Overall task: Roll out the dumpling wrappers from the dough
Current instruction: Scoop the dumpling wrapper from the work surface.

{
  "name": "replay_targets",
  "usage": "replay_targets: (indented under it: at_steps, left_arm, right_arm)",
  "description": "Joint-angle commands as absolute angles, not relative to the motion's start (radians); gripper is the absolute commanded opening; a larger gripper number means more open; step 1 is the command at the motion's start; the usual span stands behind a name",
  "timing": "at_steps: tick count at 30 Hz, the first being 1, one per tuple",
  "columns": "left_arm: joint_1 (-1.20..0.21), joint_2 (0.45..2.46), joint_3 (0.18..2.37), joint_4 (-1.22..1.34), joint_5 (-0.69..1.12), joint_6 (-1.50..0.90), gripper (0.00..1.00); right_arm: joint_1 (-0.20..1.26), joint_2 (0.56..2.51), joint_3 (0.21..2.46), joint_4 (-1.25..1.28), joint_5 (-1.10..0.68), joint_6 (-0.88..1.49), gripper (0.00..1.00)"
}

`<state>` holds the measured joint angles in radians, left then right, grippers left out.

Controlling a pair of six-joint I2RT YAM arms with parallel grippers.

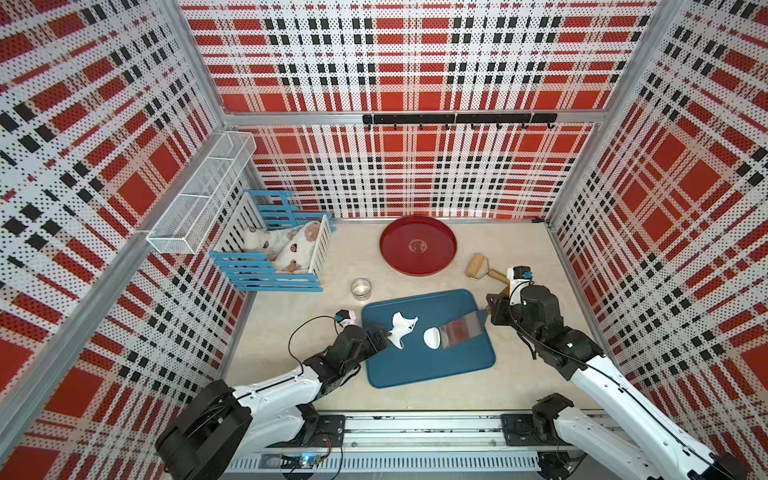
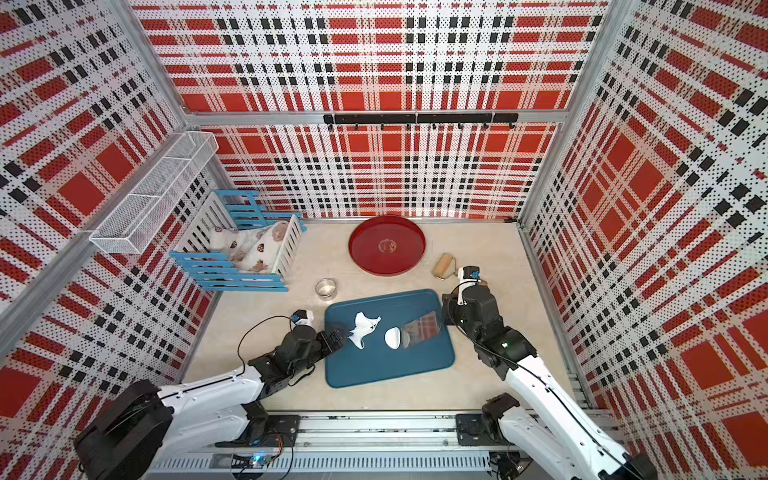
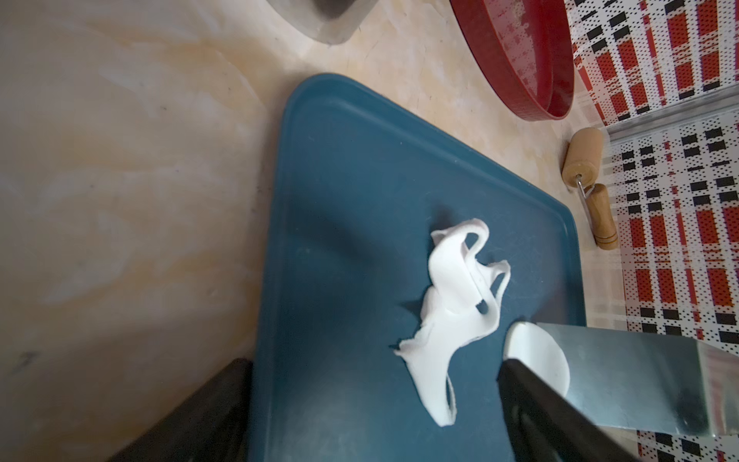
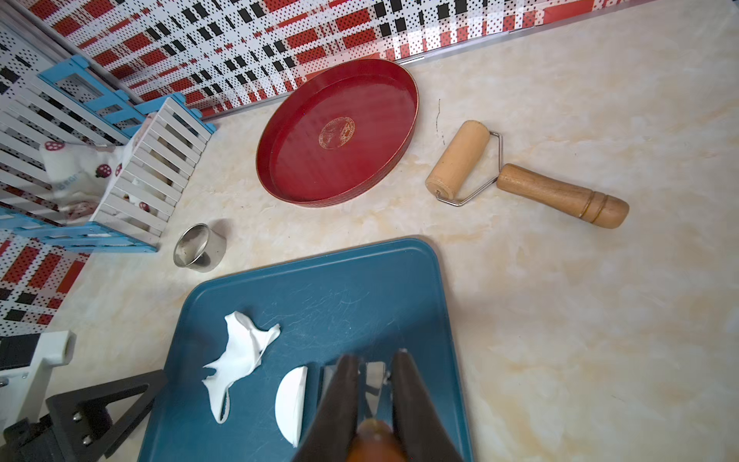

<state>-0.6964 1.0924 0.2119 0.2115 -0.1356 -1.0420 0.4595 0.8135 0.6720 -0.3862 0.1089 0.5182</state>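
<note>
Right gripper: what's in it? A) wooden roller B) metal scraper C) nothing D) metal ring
B: the right gripper is shut on the handle of the metal scraper, whose blade hides part of the round wrapper on the blue tray; the wooden roller and metal ring lie apart from it.

Overhead stereo pair, close wrist views, common tray (image 3: 340, 180)

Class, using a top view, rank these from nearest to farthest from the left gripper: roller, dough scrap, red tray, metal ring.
From the left gripper:
1. Dough scrap, just ahead of it.
2. Metal ring, on the table farther back.
3. Red tray, by the back wall.
4. Roller, back right.
</note>
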Motion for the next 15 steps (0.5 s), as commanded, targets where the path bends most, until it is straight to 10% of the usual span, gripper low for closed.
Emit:
replay_targets:
  at_steps: [1, 15]
  left_arm:
    - [-0.695, 1.088, 0.195, 0.209, -0.117, -1.043, 0.99]
    - [-0.695, 1.083, 0.191, 0.212, -0.118, -1.049, 0.99]
  right_arm:
    - [0.454, 0.799, 0.666, -0.344, 0.118, 0.513, 0.00]
    - [0.454, 0.874, 0.636, -0.267, 0.025, 0.581, 0.00]
